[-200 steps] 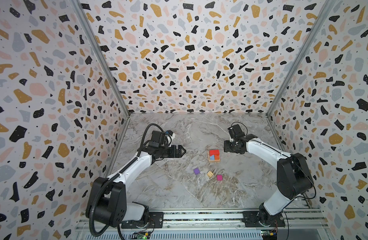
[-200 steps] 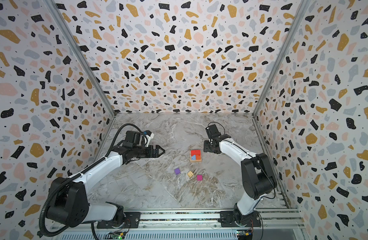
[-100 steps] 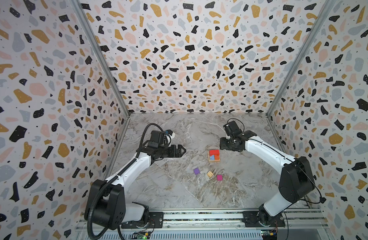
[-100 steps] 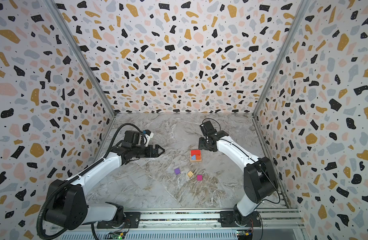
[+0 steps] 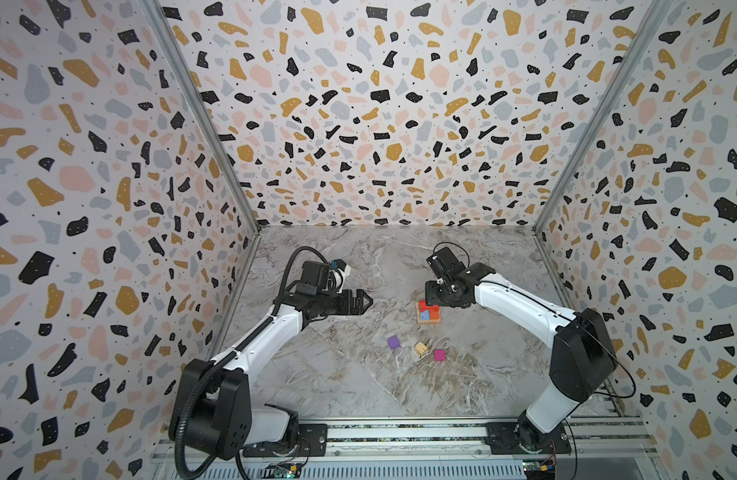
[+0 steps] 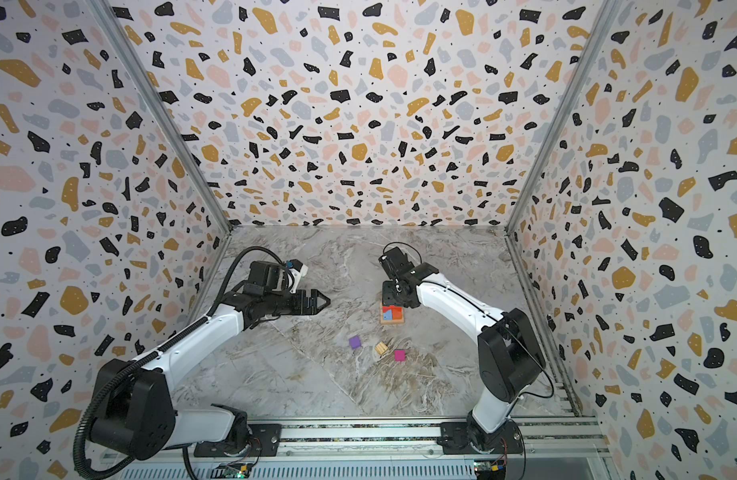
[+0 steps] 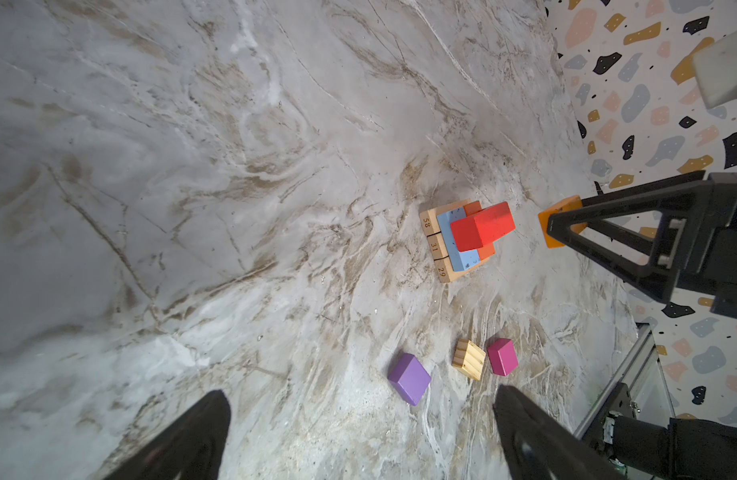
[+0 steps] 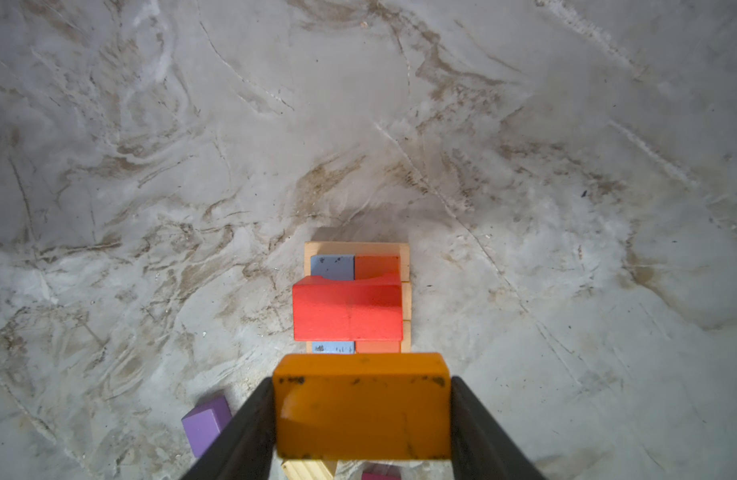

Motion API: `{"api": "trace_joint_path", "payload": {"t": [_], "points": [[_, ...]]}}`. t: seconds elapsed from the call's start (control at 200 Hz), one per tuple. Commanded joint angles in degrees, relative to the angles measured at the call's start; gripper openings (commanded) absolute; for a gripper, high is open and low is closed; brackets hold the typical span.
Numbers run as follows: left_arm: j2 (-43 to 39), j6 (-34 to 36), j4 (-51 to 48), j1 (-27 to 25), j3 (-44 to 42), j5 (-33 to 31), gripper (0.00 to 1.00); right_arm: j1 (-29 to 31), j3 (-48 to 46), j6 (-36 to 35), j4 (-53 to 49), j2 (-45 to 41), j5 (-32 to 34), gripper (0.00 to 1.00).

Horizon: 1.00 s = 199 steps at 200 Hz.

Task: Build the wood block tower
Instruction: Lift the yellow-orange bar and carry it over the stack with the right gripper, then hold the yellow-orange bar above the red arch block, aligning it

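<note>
So the wood block tower (image 5: 428, 312) is sitting a bit right of the middle of the desk (image 5: 350, 374), about halfway between near and far. It's three layers so far. The bottom is a row of tan blocks (image 7: 435, 245) lying flat side by side. On top of that are a light blue block (image 7: 458, 249) and an orange-red block (image 8: 377, 266) next to each other. A red block (image 8: 348, 309) is laid crosswise over those two.

The right claw (image 8: 362, 382) is clenched on an orange block (image 8: 362, 419), with one finger on each end of it. It's up off the desk, right by the far side of the tower, and the left wrist view shows a gap between the orange block and the stack, so they aren't touching.

The left claw (image 5: 364, 301) is released, with the jaws spread wide and nothing in them. It's hanging over bare desk, well to the left of the tower.

There are three loose cubes on the desk just on the near side of the tower. The purple cube (image 5: 394, 342) is leftmost and sits a little apart. The tan cube (image 5: 420, 348) is in the middle, and the magenta cube (image 5: 439, 355) is on the right, just beside the tan one. I can't tell if those two actually touch.
</note>
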Motion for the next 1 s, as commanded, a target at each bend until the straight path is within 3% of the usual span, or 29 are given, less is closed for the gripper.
{"api": "trace_joint_path", "payload": {"t": [0.0, 0.991], "points": [[-1.1, 0.4, 1.0, 0.2, 0.0, 1.3, 1.00, 0.7, 3.0, 1.6, -1.9, 0.5, 1.9, 0.56], [-1.1, 0.3, 1.0, 0.2, -0.3, 1.1, 1.00, 2.4, 4.0, 2.8, 1.1, 6.2, 3.9, 0.56]]}}
